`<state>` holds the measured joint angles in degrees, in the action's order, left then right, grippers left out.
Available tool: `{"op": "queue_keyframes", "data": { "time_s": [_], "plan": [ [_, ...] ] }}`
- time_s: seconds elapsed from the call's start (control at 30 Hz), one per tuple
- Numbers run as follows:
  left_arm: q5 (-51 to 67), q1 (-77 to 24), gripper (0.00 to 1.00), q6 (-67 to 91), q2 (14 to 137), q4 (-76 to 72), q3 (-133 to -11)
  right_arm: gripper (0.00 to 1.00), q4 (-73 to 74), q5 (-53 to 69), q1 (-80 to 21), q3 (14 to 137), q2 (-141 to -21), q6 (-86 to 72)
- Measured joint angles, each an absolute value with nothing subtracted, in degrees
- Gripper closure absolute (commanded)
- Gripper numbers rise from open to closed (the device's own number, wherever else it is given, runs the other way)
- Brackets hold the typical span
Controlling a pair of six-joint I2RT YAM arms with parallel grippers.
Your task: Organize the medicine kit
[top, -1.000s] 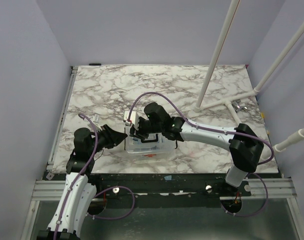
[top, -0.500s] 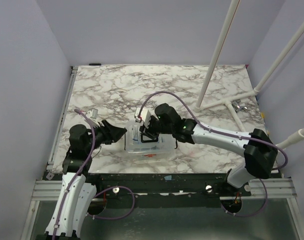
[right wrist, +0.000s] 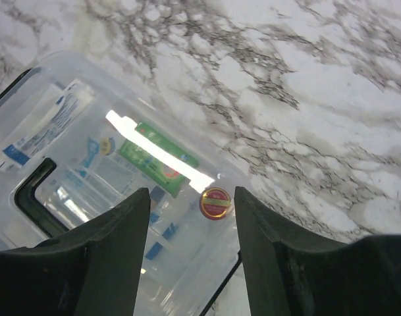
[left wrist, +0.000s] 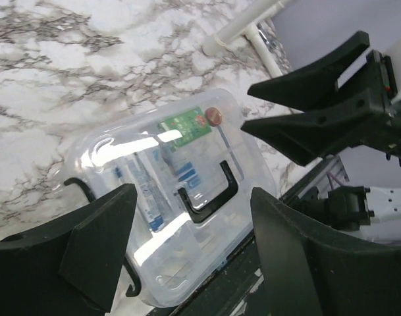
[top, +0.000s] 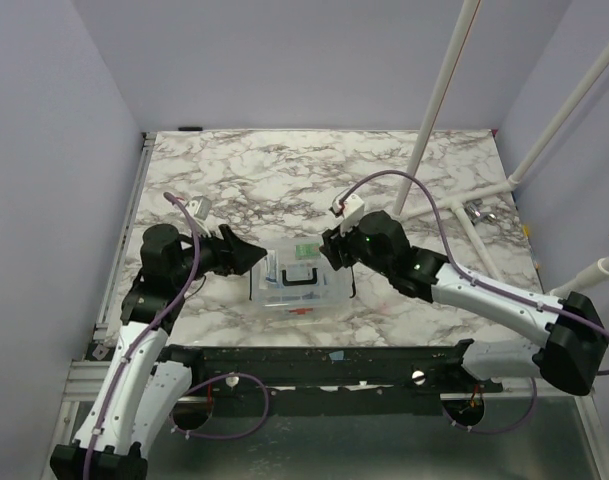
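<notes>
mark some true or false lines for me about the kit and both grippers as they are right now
1. The medicine kit sits on the marble table, near its front edge. True.
2. The left gripper is clamped on the kit's black handle. False: its jaws stand open, gripping nothing, and the handle is free.
3. A green packet and a small round red tin lie inside the kit. True.
4. The lid lies on the table next to the kit. False: it is down on the box.
5. The right gripper holds a bottle. False: it is open and empty.
</notes>
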<state>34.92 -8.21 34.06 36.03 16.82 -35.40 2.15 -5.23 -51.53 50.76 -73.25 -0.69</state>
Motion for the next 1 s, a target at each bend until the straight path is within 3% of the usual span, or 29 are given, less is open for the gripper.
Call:
{"op": "queue_keyframes", "data": {
  "time_s": [0.23,0.43,1.0],
  "plan": [
    [34.0,-17.1,0.27,29.1,42.0,18.9,-41.8,0.42,3.0,-17.6,-51.1,48.4,-68.4,-12.9],
    [32.7,-24.0,0.27,24.8,49.7,20.0,-47.0,0.48,4.5,-24.9,-50.6,45.5,-63.8,-22.3],
    [30.1,-38.4,0.29,19.2,68.1,19.4,-55.5,0.61,7.9,-31.4,-47.4,32.8,-57.4,-44.0]
  ]
}}
